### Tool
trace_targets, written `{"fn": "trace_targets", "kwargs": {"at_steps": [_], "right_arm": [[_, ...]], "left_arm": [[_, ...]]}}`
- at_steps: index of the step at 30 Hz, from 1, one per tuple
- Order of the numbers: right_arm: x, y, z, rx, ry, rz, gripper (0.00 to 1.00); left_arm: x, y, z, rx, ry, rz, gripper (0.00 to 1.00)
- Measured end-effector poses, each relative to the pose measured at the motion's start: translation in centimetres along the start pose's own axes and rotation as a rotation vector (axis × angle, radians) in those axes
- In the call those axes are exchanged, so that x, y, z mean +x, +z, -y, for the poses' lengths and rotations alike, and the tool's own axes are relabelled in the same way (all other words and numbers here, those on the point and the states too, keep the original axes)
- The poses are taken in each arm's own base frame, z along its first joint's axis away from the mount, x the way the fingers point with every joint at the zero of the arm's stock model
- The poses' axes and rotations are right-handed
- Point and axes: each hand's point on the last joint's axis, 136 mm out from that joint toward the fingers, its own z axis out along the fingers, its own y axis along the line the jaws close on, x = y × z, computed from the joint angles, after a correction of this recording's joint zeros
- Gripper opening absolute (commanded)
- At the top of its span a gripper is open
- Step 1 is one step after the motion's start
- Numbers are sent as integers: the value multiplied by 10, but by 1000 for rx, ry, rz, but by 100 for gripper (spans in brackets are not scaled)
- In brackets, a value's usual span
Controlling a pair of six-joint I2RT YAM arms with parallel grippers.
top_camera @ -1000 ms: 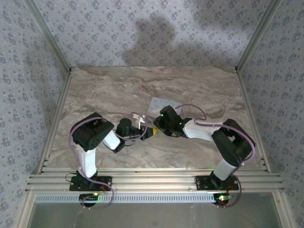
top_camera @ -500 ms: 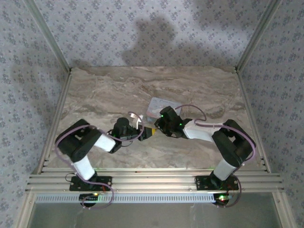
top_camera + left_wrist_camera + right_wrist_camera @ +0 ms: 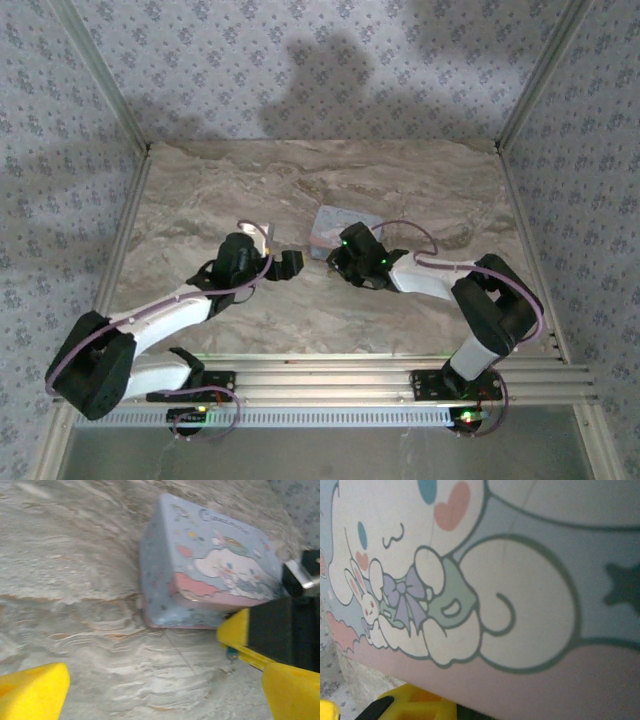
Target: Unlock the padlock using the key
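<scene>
Padlock (image 3: 231, 653): a tiny dark bluish piece, too small for detail. In the left wrist view it sits low on the bench (image 3: 75, 580), just beneath a yellow finger (image 3: 236, 629) of the right end effector (image 3: 334, 258). It lies at about 5 o'clock from the middle of the box (image 3: 200, 570), just off that box's lower edge; whether it touches the box or is gripped cannot be told. Box: pale blue, flat on the bench, with a whitish cartoon figure, pink cloud shapes and a small rabbit on its lid. In the top view it lies near mid-bench, at 12 o'clock from the right end effector and close to it. Right end effector: black body with yellow fingers, tips at the box's near edge, the lid very close under its wrist camera. Its jaws stand slightly apart. Left end effector (image 3: 290, 264): at 9 o'clock from the right one, a small gap between them, arm stretched out low from the near-left corner. Its jaws are wide, one yellow finger at each lower corner of its wrist view, with bare bench between them and nothing held. Bench: marbled beige-grey surface. Surround: patterned walls (image 3: 300, 60) from 9 through 12 to 3 o'clock, and a ribbed metal rail (image 3: 320, 380) along the 6 o'clock edge carrying both arm bases.
</scene>
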Motion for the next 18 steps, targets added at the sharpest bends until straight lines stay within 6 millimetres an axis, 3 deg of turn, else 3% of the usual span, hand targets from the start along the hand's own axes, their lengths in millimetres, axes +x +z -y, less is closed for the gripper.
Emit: {"fn": "trace_targets", "kwargs": {"at_steps": [3,9,15,18], "right_arm": [[0,0,-4,-16,8,-8,0],[0,12,-22,-63,34,-30,0],[0,21,-42,-110,44,-39,0],[4,21,-46,-120,46,-50,0]], "left_arm": [[10,-2,-8,21,-80,-23,70],[26,10,11,173,-221,-82,40],[35,24,31,275,-267,-120,38],[38,27,39,299,-269,-134,32]]}}
